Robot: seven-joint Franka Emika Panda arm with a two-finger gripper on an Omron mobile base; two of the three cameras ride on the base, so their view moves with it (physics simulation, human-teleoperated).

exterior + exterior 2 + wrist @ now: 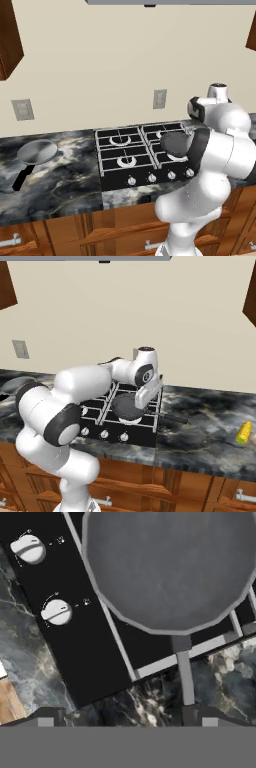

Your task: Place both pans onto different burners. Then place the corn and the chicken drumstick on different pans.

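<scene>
Two pans sit apart: the darker grey pan (126, 406) rests on the cooktop's (116, 176) front burner nearest the right-hand worktop (210, 421), its black handle (169, 416) running out over the stove edge toward that marble, while the silver pan (37, 151) lies on the left worktop, well apart from the stove. Its handle (22, 175) points toward the worktop's front edge, so the long axis runs back to front, slightly slanted. The pincer (141, 398) hangs just above the dark pan, spread wide and empty. I judge the silver pan stiff, fairly heavy and smooth; the straight handle, near the bowl, looks the safest hold, since a grip far out would let it tip. The corn (244, 432) lies on the right worktop, its axis slanted toward the wall.
</scene>
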